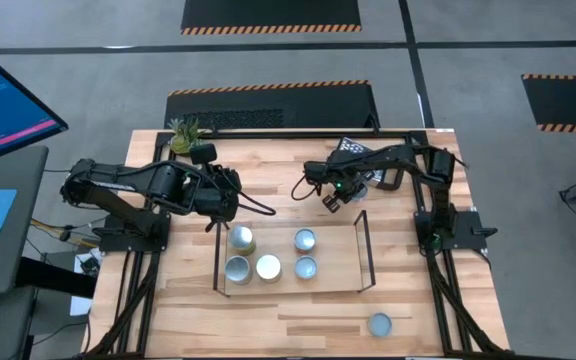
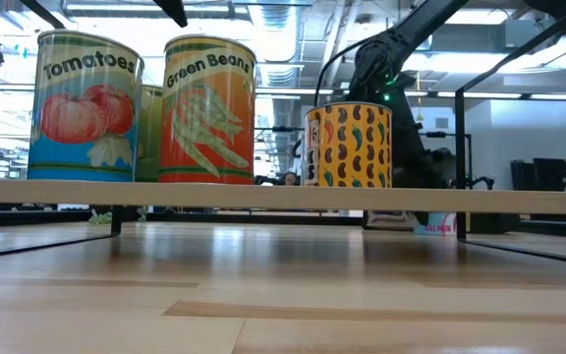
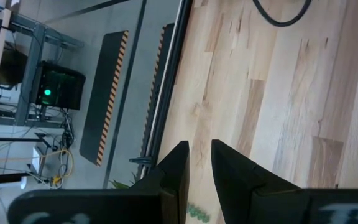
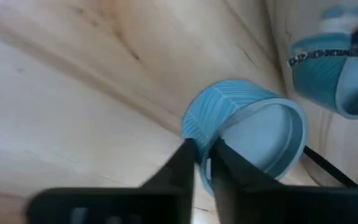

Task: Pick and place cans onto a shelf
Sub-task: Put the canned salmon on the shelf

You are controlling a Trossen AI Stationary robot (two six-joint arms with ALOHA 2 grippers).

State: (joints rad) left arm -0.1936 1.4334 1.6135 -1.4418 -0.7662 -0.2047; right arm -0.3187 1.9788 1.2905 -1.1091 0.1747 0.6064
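While the left tool (image 1: 230, 196) is held slightly parted and empty over the light wooden surface (image 1: 268, 305), 5 short silver-topped cans (image 1: 268, 267) are seen inside the black wire shelf (image 1: 362, 250); the right tool (image 4: 202, 163) is pinched on a blue striped can's (image 4: 241, 134) rim.

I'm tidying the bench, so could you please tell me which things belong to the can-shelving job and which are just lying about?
Job: shelf; five cans on it; loose can on the table; blue can in right claw; left claw, idle.
Lying about: potted plant; monitor.
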